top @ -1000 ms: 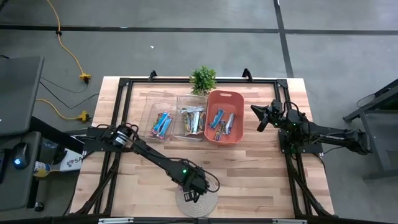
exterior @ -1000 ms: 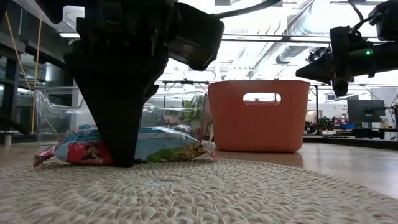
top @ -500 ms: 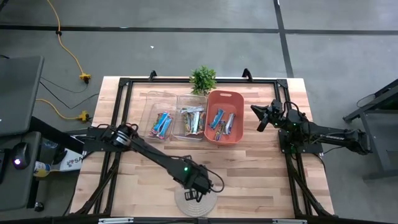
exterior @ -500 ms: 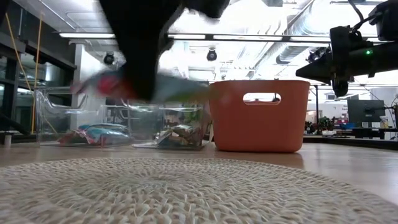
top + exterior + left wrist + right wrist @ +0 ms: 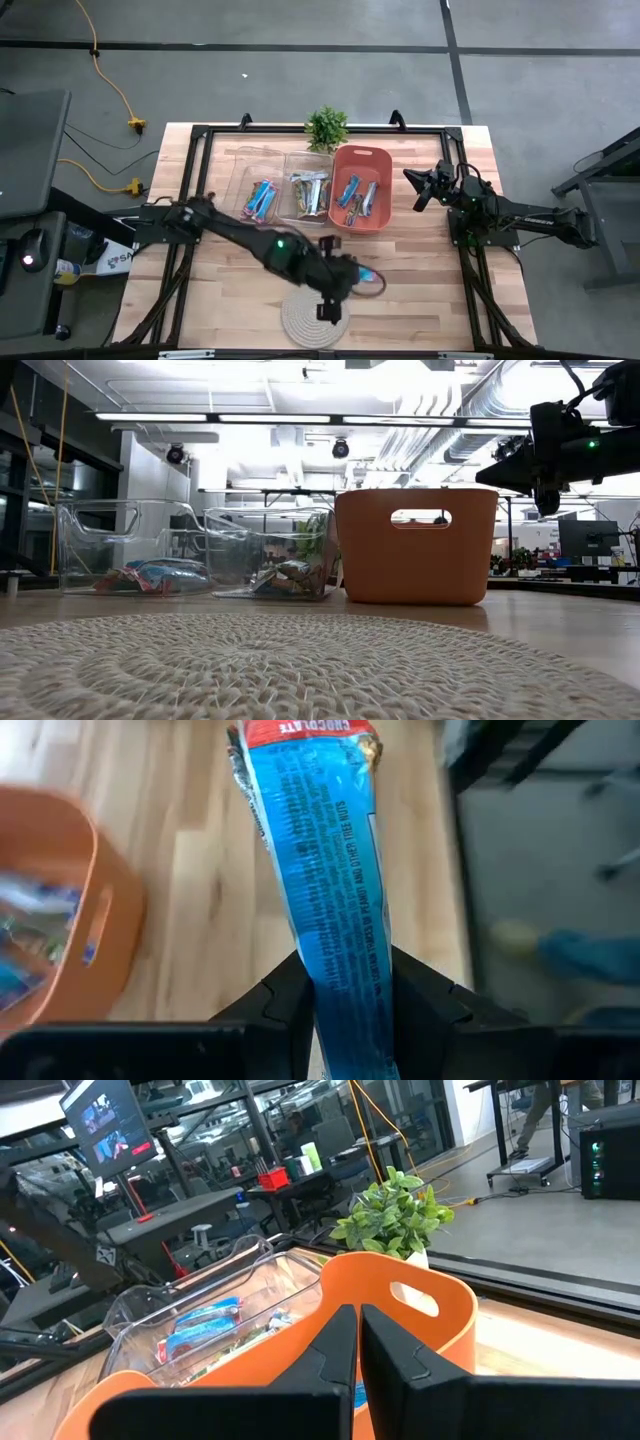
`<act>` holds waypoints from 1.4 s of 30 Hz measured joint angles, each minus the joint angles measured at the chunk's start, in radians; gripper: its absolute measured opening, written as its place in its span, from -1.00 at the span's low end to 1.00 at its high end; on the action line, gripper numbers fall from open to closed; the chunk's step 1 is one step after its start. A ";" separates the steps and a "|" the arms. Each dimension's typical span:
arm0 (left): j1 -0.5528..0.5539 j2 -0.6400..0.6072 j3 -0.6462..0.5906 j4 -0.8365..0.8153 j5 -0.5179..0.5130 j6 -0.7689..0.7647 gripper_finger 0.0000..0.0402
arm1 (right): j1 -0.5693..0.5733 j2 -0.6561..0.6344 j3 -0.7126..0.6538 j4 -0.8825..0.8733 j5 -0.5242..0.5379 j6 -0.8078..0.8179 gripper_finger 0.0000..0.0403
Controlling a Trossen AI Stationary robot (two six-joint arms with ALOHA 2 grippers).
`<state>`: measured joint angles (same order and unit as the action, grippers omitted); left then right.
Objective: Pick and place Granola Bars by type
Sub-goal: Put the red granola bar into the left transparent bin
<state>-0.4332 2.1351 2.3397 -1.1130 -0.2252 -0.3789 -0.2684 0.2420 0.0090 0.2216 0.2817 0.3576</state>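
While my left pincer (image 5: 345, 1010) hangs above the wooden table (image 5: 420, 290), just past the woven mat (image 5: 300, 318), it is clenched on a blue granola bar (image 5: 325, 890) that sticks out beyond my fingertips. Other bars lie in two clear bins (image 5: 262, 187) and the orange basket (image 5: 385, 160). My right pincer (image 5: 358, 1355), fingers pressed together, waits beside that basket

Three bins are sitting in a row at the back of the worktop (image 5: 420, 270), bars (image 5: 259, 198) lying in each, with a plant (image 5: 326, 127) standing behind them. A mat (image 5: 300, 322) is lying at the front edge.
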 joint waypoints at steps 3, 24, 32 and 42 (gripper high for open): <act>0.035 -0.076 -0.042 0.107 0.051 0.032 -0.51 | 0.000 0.000 0.000 0.000 0.000 0.000 -1.00; 0.338 -0.434 -0.041 0.153 0.037 0.083 -0.51 | 0.000 0.016 0.000 0.000 -0.001 0.000 -1.00; 0.374 -0.593 -0.041 -0.183 -0.464 -0.168 -0.51 | 0.000 0.016 0.000 0.000 0.000 0.000 -1.00; 0.374 -0.648 -0.142 -0.450 -0.721 -0.507 -0.51 | 0.000 0.019 0.000 0.000 -0.001 0.000 -1.00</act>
<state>-0.0589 1.4869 2.1982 -1.5633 -0.9457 -0.8864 -0.2684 0.2607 0.0086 0.2216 0.2812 0.3576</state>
